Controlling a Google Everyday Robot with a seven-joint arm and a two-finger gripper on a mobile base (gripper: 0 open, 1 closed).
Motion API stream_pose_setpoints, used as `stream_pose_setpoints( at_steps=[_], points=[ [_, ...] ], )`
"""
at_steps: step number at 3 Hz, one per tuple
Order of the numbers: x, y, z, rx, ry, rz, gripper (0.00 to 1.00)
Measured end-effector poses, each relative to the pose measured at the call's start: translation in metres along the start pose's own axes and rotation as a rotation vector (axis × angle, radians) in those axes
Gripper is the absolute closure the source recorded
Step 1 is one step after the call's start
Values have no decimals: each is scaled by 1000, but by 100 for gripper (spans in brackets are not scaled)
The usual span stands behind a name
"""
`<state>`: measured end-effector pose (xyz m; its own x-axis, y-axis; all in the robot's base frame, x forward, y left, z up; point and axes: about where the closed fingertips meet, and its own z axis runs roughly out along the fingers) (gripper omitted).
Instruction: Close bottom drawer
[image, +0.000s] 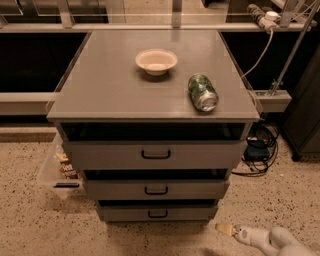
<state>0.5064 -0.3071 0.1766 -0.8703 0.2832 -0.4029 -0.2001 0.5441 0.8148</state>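
Note:
The bottom drawer (157, 213) is the lowest and narrowest grey front of three, with a small black bar handle (158, 214). Its front sits set back under the middle drawer (156, 189), with only a thin dark gap above it. My gripper (225, 230) is at the bottom right, low over the floor, a little right of and below the drawer's right corner, not touching it. Its pale tip points left towards the cabinet.
The grey cabinet top (100, 85) carries a white bowl (156, 61) and a green can (202, 92) lying on its side. A clear bin of snacks (61, 167) stands at the cabinet's left. Cables and a black box (257, 150) lie at the right on the speckled floor.

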Motion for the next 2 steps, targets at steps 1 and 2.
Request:
stream_pose_setpoints(
  at_steps=[1, 2],
  points=[
    [0, 0, 0, 0, 0, 0, 13],
    [0, 0, 0, 0, 0, 0, 0]
  ],
)
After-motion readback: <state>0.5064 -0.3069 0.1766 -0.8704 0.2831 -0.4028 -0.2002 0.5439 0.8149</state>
